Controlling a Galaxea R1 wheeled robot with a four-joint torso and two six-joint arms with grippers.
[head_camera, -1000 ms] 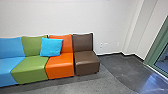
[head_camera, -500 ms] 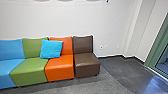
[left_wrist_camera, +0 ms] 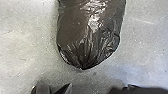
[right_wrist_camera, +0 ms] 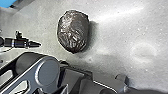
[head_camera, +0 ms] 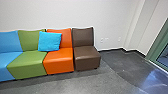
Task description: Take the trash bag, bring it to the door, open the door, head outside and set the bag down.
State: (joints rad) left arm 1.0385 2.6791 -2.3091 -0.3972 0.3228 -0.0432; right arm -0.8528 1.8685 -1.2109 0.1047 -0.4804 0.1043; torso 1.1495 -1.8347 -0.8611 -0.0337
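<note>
In the head view, the row of seats (head_camera: 58, 61) is standing along the wall (head_camera: 60, 15), and a blue pillow (head_camera: 49, 41) is leaning there. The brown seat (head_camera: 87, 56) is sitting at the end, nearest the green frame (head_camera: 156, 50), which may be part of the door. If the robot is turning too tightly, it could be bumping that seat, because the end of the row is sticking out. The floor (head_camera: 82, 85) is shining near the frame, so the glare could be fooling the camera. In the left wrist view, the bag (left_wrist_camera: 90, 35) is showing big and dark over the grey floor, and its plastic is bunching into a point (left_wrist_camera: 83, 65). I can't tell what the left claw is doing, letting go, squeezing or holding. If it is pinching only a bit of that thin plastic, the bag could be slipping or ripping, because its weight would be pulling on one small spot. In the right wrist view, the same bag is looking round and full, with a dark pointed part (right_wrist_camera: 33, 44) pointing toward it but not touching. I can't tell about the right claw either, or whether the bag is lying down or hanging. If it is hanging low, it could be dragging and tearing, or swinging into something blue (right_wrist_camera: 11, 3) nearby.
</note>
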